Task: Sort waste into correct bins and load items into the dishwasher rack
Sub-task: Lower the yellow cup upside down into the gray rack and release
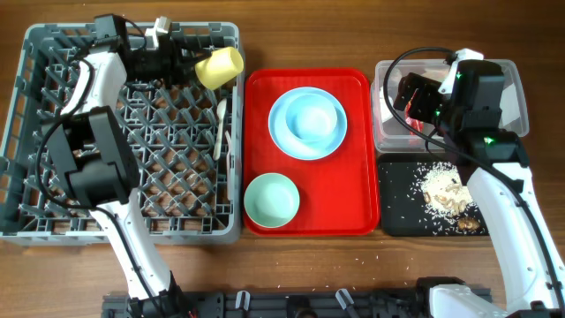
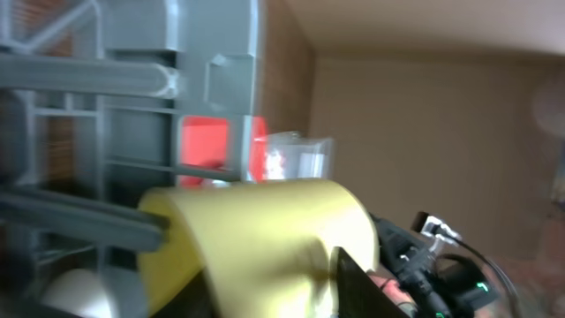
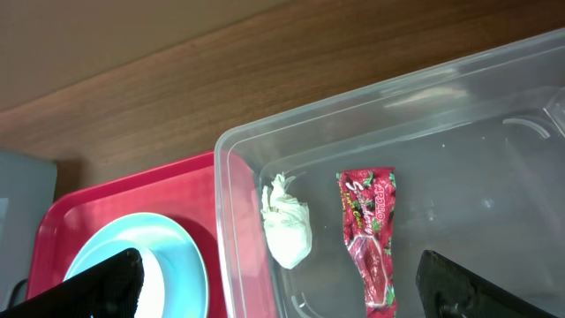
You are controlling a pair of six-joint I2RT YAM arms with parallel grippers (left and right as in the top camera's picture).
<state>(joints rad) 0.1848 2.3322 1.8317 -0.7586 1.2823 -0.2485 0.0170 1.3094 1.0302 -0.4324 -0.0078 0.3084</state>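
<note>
Overhead: the left gripper (image 1: 188,64), raised, clamps the yellow cup (image 1: 221,66) above the dishwasher rack (image 1: 26,132), near the table's far edge, left half.

Left wrist: the cup looks smooth and glossy, probably light, stiff and slippery. It is best pinched across its wall.

Right wrist: the right gripper (image 3: 278,269) hangs spread and empty over the clear tub (image 3: 238,177) at the far right corner, where the tissue (image 3: 288,231) and red wrapper (image 3: 371,238) lie.

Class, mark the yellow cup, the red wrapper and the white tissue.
yellow cup (image 1: 221,66): overhead view, on its side wall.
red wrapper (image 3: 371,231): right wrist view, mid printed face.
white tissue (image 3: 288,223): right wrist view, centre of the wad.
</note>
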